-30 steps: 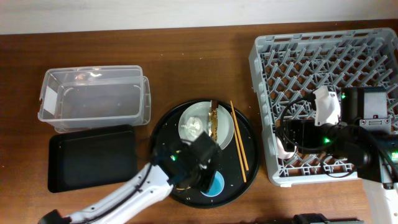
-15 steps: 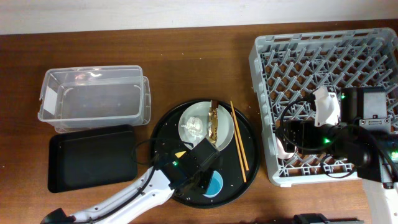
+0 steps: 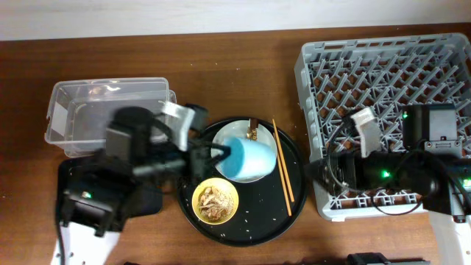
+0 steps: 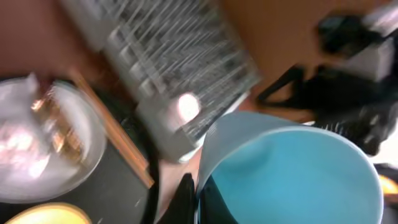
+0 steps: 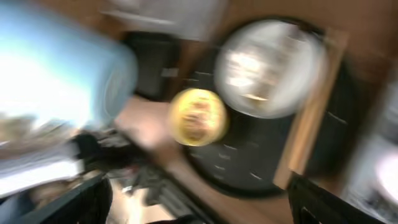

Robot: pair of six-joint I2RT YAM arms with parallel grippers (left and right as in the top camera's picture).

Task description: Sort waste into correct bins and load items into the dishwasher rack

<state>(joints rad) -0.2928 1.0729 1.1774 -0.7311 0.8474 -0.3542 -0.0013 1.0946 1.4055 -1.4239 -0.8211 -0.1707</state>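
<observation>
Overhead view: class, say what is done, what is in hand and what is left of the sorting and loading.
Done: little visibly; the clear tub looks empty but a white dish shows in the dishwasher rack, partly hidden by the right arm. In hand: the left gripper holds the light blue cup above the plate. Left: the yellow bowl of food scraps, the plate and the chopsticks on the round tray.

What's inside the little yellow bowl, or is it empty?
Not empty. The yellow bowl holds brownish food scraps, plain in the overhead view, and sits upright on the round black tray.
</observation>
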